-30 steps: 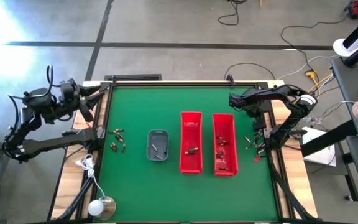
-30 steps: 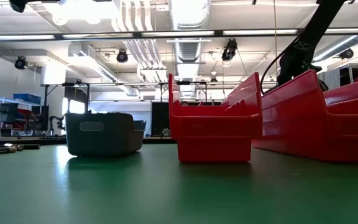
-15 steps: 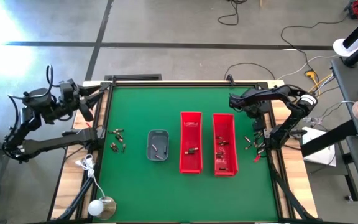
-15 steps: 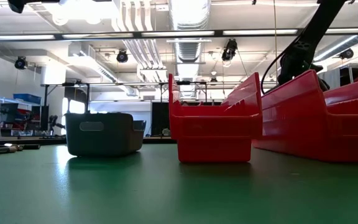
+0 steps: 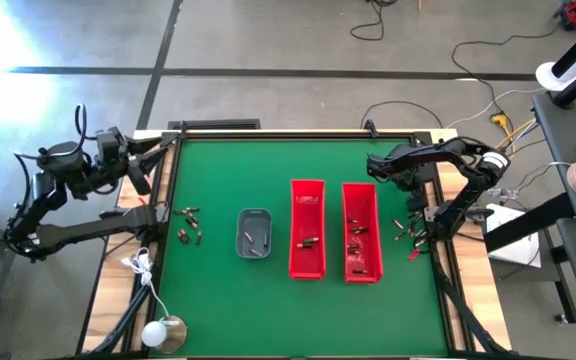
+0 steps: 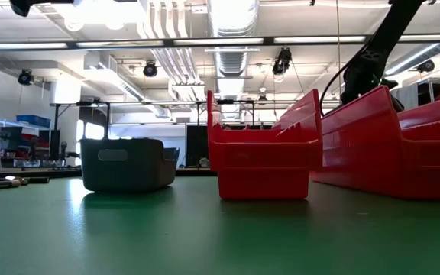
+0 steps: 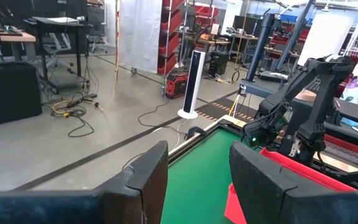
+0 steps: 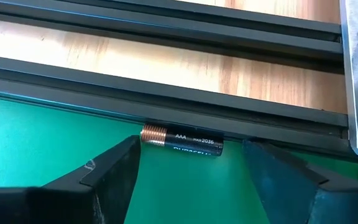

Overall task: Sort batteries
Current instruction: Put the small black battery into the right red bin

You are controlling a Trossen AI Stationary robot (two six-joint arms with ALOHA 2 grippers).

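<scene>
Right gripper (image 8: 191, 177) hangs wide open and empty; an AAA battery (image 8: 182, 142) lies just ahead of the jaws, centred on the gap and crosswise to it, against the table's black rail (image 8: 166, 102), likely lined up for a pick. Left gripper (image 7: 197, 180) waits open and empty, off the mat's corner, clear of the work.

On my green tabletop (image 5: 228, 180) stood two long red bins (image 5: 307, 228) (image 5: 361, 231) side by side, and a small grey tray (image 5: 254, 232) was near them. A white lamp (image 5: 155, 335) lay at one corner.
</scene>
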